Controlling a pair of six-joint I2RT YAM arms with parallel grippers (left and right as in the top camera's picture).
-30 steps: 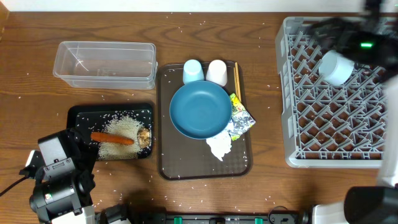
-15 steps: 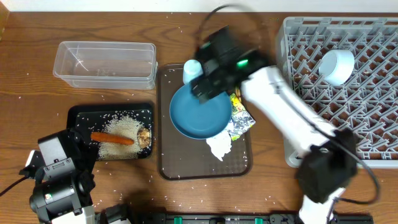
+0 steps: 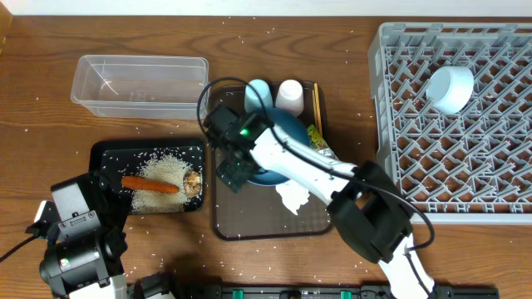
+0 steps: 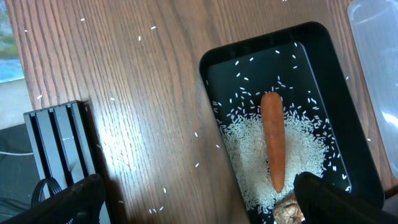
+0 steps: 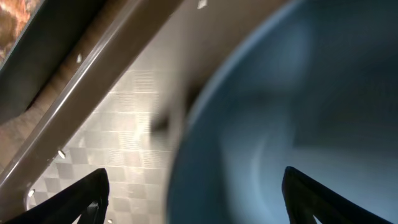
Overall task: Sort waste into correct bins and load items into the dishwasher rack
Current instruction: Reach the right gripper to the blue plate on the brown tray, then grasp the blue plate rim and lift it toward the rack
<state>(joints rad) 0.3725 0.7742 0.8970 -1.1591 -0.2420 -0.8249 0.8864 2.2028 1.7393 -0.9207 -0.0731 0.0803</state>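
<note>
Carrot (image 3: pixel 150 184) long axis left-right, tip toward lump (image 3: pixel 193 179); left hand (image 4: pixel 205 199), right hand (image 5: pixel 196 199) released.

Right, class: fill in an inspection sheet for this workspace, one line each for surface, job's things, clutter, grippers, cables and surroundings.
Surface: wooden table, speckled with grains.
Job's things: carrot and rice in black tray; clear tub apparently empty; plate, pale-blue cup, white cup, chopsticks, wrappers and tissue on brown tray; bowl in rack.
Clutter: stray rice across table and brown tray.
Grippers: left gripper jaws open over black tray's edge; right gripper jaws open, low over plate.
Cables: black cable loops beside right arm.
Surroundings: coloured printed item and cables past table's edge.
</note>
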